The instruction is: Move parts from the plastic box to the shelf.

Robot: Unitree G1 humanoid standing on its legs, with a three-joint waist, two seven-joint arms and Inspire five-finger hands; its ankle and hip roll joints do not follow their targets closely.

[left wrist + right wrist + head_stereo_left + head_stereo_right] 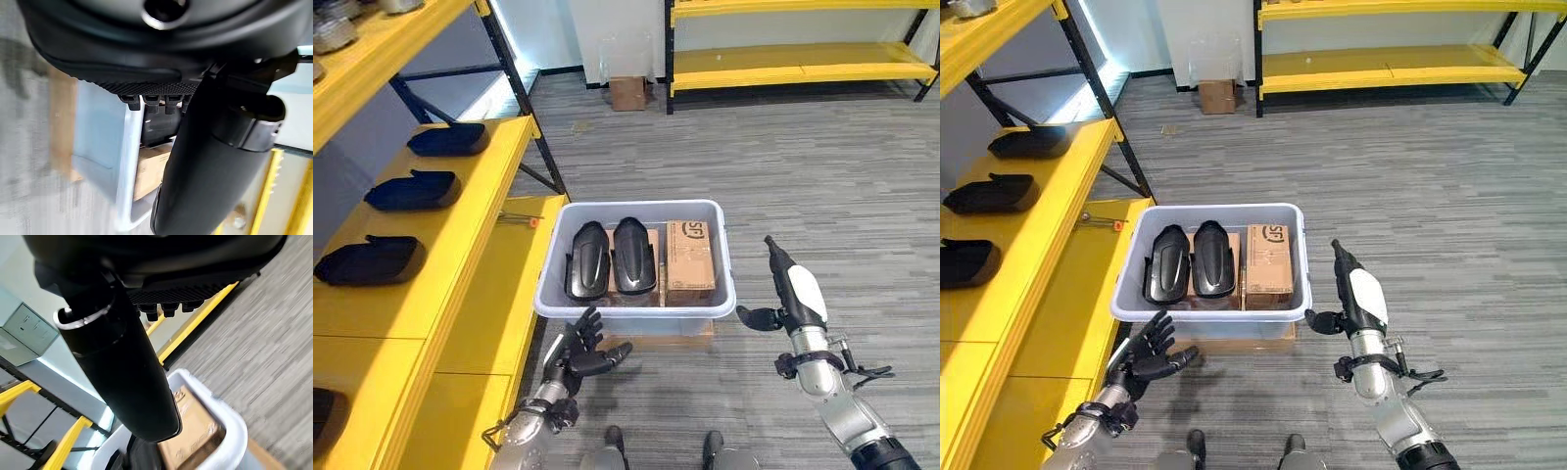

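Note:
A pale blue plastic box (631, 305) sits beside the yellow shelf (440, 245). Inside it lie two black parts (610, 258) side by side and a cardboard carton (689, 260). Four more black parts (411, 190) rest in a row on the shelf. My left hand (582, 348) hovers open just in front of the box's near left corner, holding nothing. My right hand (793, 286) stands open to the right of the box, fingers straight and pointing forward, thumb toward the box wall. The box rim (222, 423) shows past the right thumb.
A small cardboard box (626, 93) stands on the floor far back. A second yellow rack (803, 64) runs along the back wall. The box rests on a cardboard (671, 338) carton. An orange-tipped item (521, 219) lies on the lower shelf board.

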